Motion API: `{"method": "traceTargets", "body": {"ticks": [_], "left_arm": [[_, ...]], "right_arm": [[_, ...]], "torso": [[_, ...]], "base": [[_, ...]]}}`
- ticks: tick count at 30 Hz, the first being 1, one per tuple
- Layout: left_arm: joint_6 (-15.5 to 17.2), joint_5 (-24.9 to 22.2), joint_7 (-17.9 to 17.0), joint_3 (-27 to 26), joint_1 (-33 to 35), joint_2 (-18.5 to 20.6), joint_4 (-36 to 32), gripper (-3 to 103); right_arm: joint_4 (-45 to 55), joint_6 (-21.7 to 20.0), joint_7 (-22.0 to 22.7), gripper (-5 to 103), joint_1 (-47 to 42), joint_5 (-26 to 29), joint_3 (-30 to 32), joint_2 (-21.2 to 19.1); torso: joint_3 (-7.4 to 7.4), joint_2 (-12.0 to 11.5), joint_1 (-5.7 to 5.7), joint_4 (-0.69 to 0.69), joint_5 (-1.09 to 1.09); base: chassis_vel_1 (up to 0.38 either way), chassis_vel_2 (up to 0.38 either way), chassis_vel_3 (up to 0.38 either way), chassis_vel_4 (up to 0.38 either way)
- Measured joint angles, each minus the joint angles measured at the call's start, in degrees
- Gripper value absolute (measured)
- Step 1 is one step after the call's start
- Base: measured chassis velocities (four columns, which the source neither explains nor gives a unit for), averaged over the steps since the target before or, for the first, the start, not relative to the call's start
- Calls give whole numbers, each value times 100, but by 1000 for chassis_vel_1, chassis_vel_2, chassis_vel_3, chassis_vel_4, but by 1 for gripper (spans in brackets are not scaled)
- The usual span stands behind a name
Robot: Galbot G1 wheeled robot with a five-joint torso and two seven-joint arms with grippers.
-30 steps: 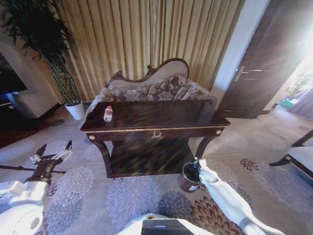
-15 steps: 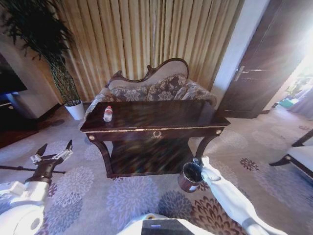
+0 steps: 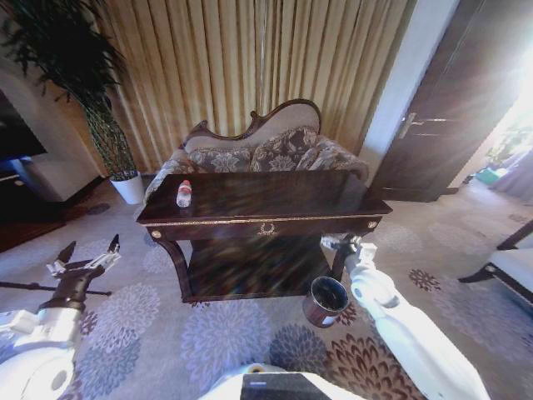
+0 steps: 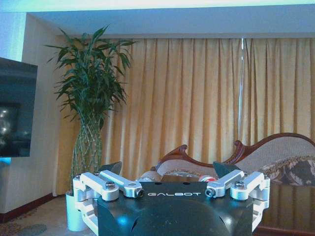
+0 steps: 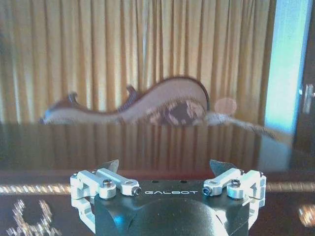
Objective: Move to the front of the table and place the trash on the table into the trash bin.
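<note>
High above the trash bin (image 3: 325, 300) on the carpet, the right gripper (image 3: 341, 243) is hanging empty with jaws spread. The bottle (image 3: 184, 193) is sitting across the table (image 3: 275, 196), nearer the open left gripper (image 3: 87, 254), so that arm is probably better placed for the reach.

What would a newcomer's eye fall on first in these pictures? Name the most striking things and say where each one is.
First comes the long dark glossy table with gold trim, mid-room before a carved-back sofa and golden curtains. A small red-capped bottle stands alone at its left end, and a dark trash bin sits on the floral carpet by its right front leg. The open right gripper hangs above the bin at the table's front edge, while the open left gripper waits low at left.
</note>
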Motion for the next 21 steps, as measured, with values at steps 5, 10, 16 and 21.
{"method": "traceTargets", "body": {"ticks": [5,10,16,21], "left_arm": [[-39,-7,-1,10,-20,-8,15,100],[-46,-33,-18,-12,-48,25,15,100],[-19,-38,-26,-14,-65,79,26,100],[-7,-40,-26,-24,-65,98,33,100]], "right_arm": [[218,207,-92,100,-144,-28,138,-16],[406,282,-221,100,-226,-35,319,-30],[418,298,-288,100,-255,-44,398,-51],[377,353,-385,100,-274,-123,395,-59]], "torso": [[0,0,0,-1,2],[0,0,0,-1,1],[1,0,0,-1,1],[0,0,0,-1,1]], "base": [[0,0,0,0],[0,0,0,0],[0,0,0,0],[0,0,0,0]]}}
